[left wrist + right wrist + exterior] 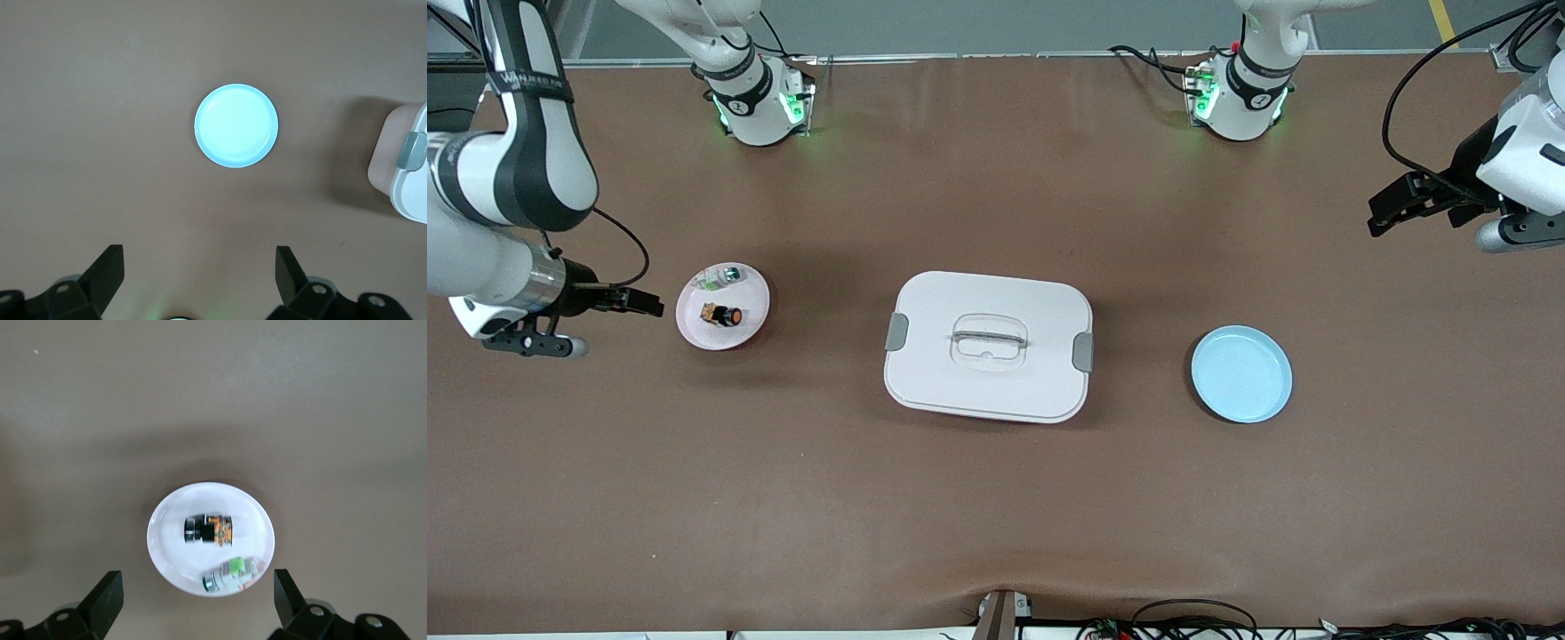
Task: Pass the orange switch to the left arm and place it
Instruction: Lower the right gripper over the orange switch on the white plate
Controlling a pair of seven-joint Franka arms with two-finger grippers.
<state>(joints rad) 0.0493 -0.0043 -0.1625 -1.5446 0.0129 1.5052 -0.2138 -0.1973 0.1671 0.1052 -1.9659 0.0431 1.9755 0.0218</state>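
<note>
The orange switch (723, 316) lies on my white plate (694, 331), so my right claw (640, 302) hangs spread wide beside it. The box (988, 345) blocks the middle; my left claw (1392, 209) waits released over bare tabletop (996, 498)

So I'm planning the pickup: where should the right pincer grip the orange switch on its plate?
Grip the orange switch across its black cylindrical body, coming straight down. It lies on its side on the white plate, so its round flanks face outward. The green part lies close beside it, so keep the fingers clear of that. The right pincer is open near the plate.
</note>
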